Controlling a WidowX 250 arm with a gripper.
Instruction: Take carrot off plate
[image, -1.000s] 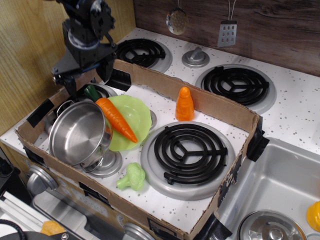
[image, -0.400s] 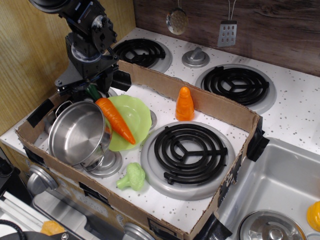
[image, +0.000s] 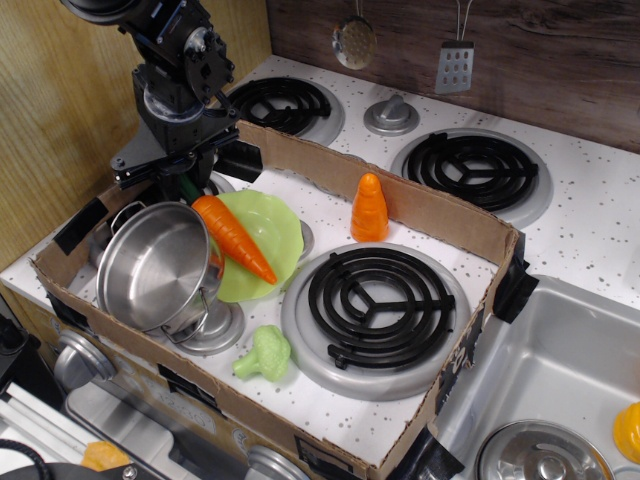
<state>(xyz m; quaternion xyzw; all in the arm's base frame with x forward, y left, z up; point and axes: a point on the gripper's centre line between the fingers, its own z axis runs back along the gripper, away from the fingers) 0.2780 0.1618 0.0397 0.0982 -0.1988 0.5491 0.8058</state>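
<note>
The carrot (image: 237, 241) is long and orange with a dark green stem end. It lies slanted across the left part of the lime-green plate (image: 270, 230), tip toward the front right, stem end over the plate's back left rim. My gripper (image: 183, 180) is down at that stem end, and its black fingers are shut on the green stem, hiding most of it. The plate sits inside a cardboard box on the toy stove.
A steel pot (image: 158, 266) leans against the plate's left side, close below my gripper. A stubby orange cone toy (image: 369, 209) stands at the box's back wall. A green broccoli toy (image: 264, 353) and a black burner (image: 380, 301) are in front; the cardboard wall (image: 300, 155) is behind.
My gripper sank slightly at the carrot's stem end and its fingers closed in on it. The carrot has shifted only slightly.
</note>
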